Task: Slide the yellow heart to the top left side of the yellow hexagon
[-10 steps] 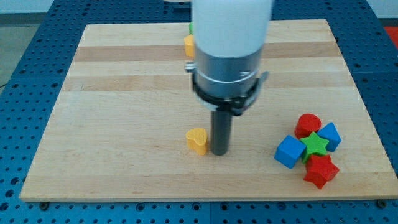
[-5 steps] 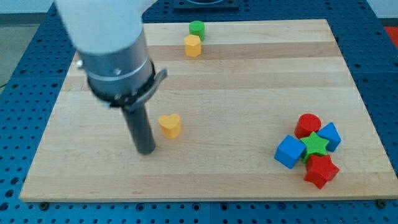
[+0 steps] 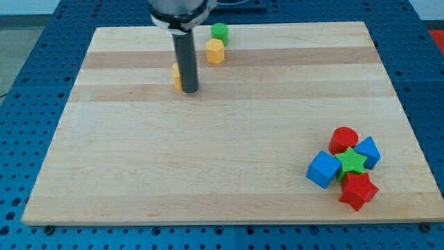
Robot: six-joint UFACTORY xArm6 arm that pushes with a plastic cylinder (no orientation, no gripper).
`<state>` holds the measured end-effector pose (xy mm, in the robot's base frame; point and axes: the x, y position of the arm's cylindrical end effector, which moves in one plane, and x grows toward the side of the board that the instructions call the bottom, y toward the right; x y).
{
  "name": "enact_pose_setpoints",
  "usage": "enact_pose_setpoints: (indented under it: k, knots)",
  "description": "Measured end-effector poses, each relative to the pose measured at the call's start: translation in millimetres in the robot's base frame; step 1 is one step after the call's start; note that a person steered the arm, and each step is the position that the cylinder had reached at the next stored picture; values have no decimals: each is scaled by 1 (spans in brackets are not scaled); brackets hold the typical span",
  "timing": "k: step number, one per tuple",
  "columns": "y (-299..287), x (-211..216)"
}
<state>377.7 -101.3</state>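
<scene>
The yellow heart (image 3: 177,76) lies near the view's top, mostly hidden behind my rod; only its left edge shows. My tip (image 3: 189,90) rests on the board right against the heart's right side. The yellow hexagon (image 3: 215,51) sits up and to the right of the heart, a short gap away. The heart is to the lower left of the hexagon.
A green cylinder (image 3: 220,31) stands just above the hexagon at the board's top edge. At the lower right is a cluster: red cylinder (image 3: 343,139), blue block (image 3: 368,151), green star (image 3: 352,162), blue cube (image 3: 322,169), red block (image 3: 358,190). The wooden board (image 3: 139,173) lies on a blue pegboard.
The yellow heart has moved from the board's middle up toward the top, close to the hexagon. My rod moved from the heart's lower left up to its right side.
</scene>
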Motion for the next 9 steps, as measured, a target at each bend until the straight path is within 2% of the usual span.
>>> enact_pose_setpoints:
  k: [1, 2, 3, 4, 5, 6, 7, 8, 9]
  knots:
    - [-71, 0]
    - [-24, 0]
    - [10, -38]
    - [17, -81]
    - [-23, -37]
    - [-36, -78]
    - [7, -90]
    - [28, -63]
    - [43, 41]
